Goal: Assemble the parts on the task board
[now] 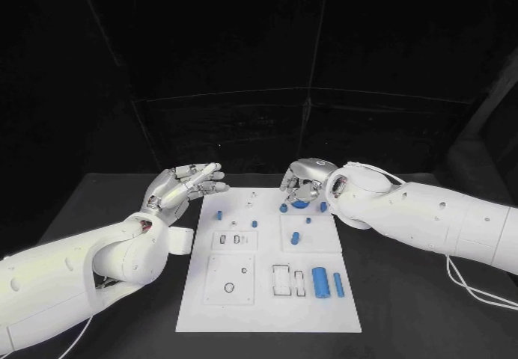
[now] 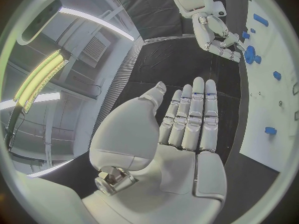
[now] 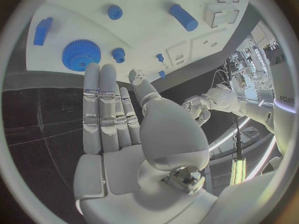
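Right hand: fingers straight, apart, holding nothing, over the task board's far edge.
Blue gear: flat on the board, just beyond the fingertips, untouched.
Left hand: fingers straight, close together, holding nothing, beside the board's far left corner.

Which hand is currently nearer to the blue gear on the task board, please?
Right. The right hand hovers just over the blue gear; the left hand hangs open beyond the task board's opposite edge.

black table | dark matte top (bare at both sides) | black backdrop behind
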